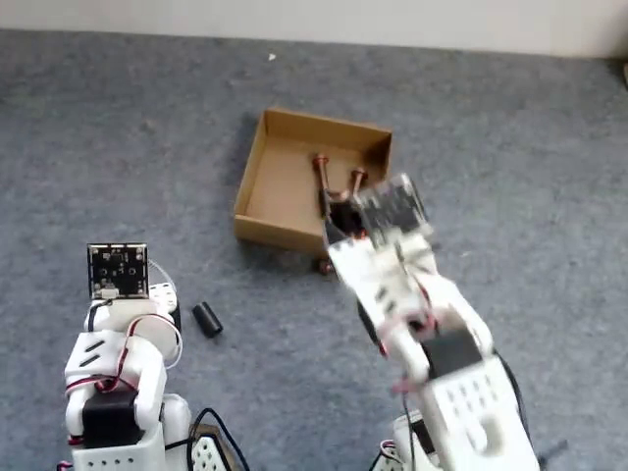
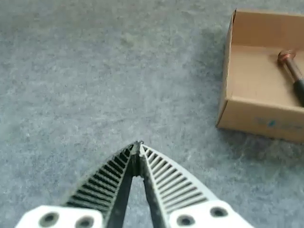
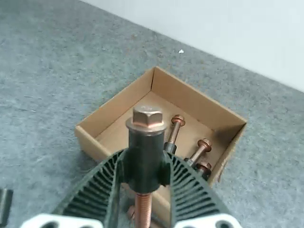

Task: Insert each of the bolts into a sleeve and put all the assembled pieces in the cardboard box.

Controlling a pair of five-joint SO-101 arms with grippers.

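My right gripper (image 3: 145, 164) is shut on a black sleeve with a copper bolt (image 3: 144, 119) through it, held upright just in front of the cardboard box's near wall (image 3: 97, 142). In the high view this gripper (image 1: 343, 233) hangs at the box's near right corner. The open cardboard box (image 1: 257, 177) holds assembled bolt-and-sleeve pieces (image 3: 173, 131) along its right side. One loose black sleeve (image 1: 206, 319) lies on the carpet beside the left arm. My left gripper (image 2: 138, 148) is shut with nothing in it, low over bare carpet, left of the box (image 2: 251, 116).
A loose copper bolt (image 1: 324, 265) lies on the grey carpet against the box's near wall, under the right gripper. The left arm's base (image 1: 113, 392) stands at the front left. Open carpet stretches left and right of the box.
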